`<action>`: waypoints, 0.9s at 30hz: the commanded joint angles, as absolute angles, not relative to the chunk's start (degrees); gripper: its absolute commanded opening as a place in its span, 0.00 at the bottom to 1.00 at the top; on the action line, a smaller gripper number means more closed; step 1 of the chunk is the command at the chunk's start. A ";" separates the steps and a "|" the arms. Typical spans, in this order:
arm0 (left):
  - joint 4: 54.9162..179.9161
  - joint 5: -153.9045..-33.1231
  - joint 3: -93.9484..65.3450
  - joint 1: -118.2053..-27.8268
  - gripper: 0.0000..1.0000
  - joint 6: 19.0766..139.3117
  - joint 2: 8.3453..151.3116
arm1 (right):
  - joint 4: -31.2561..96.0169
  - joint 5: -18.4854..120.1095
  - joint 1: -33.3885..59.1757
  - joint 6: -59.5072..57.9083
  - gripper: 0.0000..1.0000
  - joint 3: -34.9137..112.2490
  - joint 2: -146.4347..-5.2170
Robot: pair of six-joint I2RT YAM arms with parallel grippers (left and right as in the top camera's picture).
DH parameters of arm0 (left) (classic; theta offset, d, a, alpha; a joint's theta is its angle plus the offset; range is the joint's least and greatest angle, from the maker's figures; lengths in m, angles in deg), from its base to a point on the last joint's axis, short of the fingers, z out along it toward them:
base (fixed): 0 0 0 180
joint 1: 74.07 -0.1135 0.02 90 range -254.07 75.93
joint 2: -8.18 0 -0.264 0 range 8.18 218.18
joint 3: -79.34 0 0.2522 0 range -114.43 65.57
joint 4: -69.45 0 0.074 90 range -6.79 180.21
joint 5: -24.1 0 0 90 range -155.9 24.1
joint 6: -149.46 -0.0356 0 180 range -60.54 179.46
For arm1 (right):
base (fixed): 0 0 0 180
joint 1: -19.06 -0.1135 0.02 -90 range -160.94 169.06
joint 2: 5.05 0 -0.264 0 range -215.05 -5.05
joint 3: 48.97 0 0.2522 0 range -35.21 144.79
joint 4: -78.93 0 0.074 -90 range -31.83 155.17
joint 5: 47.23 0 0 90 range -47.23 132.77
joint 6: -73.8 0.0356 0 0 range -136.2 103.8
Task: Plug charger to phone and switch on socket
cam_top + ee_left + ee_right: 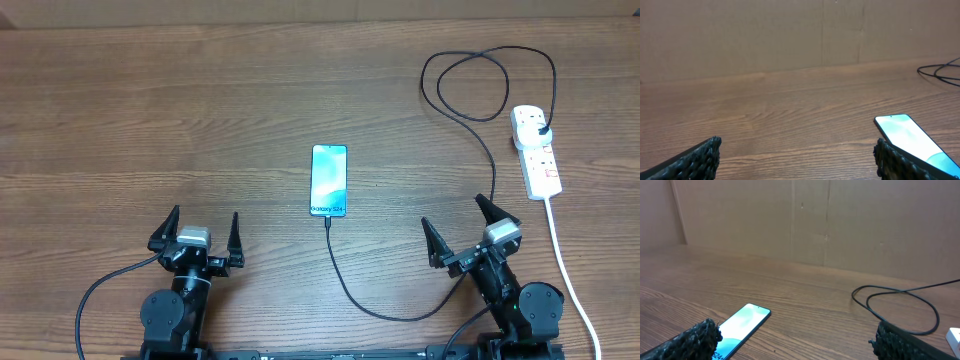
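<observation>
Symmetrically raised: left gripper point(205, 212) and right gripper point(451, 209), jaws wide.

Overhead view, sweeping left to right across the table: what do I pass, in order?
left claw → phone → right claw → socket

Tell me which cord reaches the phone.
The thin black charger; its tip ends at the phone's near edge. The thick white cord only leaves the socket.
</observation>
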State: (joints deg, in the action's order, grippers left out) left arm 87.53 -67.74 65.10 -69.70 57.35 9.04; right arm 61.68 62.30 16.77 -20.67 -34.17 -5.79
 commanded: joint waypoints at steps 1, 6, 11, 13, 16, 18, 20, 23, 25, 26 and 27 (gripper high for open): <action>87.66 -67.37 65.30 -69.92 1.00 56.21 8.43 | 61.90 62.36 16.49 -20.56 1.00 -34.76 -5.22; 87.66 -67.37 65.30 -69.92 1.00 56.21 8.43 | 61.88 62.36 16.49 -20.56 1.00 -34.76 -5.22; 87.66 -67.37 65.30 -69.92 0.99 56.21 8.43 | 61.90 62.39 16.49 -20.58 1.00 -34.76 -5.22; 87.66 -67.37 65.30 -69.92 1.00 56.21 8.43 | 61.90 62.36 16.49 -20.56 1.00 -34.76 -5.22; 87.66 -67.37 65.30 -69.92 1.00 56.21 8.43 | 61.90 62.36 16.49 -20.56 1.00 -34.76 -5.22; 87.66 -67.37 65.30 -69.92 1.00 56.21 8.43 | 61.90 62.36 16.49 -20.56 1.00 -34.76 -5.22; 87.66 -67.37 65.30 -69.92 1.00 56.21 8.43 | 61.90 62.36 16.49 -20.56 1.00 -34.76 -5.22; 87.66 -67.37 65.30 -69.92 1.00 56.21 8.43 | 61.90 62.36 16.49 -20.56 1.00 -34.76 -5.22; 87.66 -67.37 65.30 -69.92 1.00 56.21 8.43 | 61.88 62.36 16.49 -20.58 1.00 -34.76 -5.22; 87.66 -67.37 65.30 -69.92 1.00 56.21 8.43 | 61.90 62.36 16.49 -20.58 1.00 -34.76 -5.22; 87.66 -67.37 65.30 -69.92 1.00 56.21 8.43 | 61.88 62.36 16.49 -20.56 1.00 -34.76 -5.22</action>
State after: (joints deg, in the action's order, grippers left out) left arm 87.53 -67.74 65.10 -69.70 57.35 9.02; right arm 61.64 62.30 16.77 -20.71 -34.17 -5.79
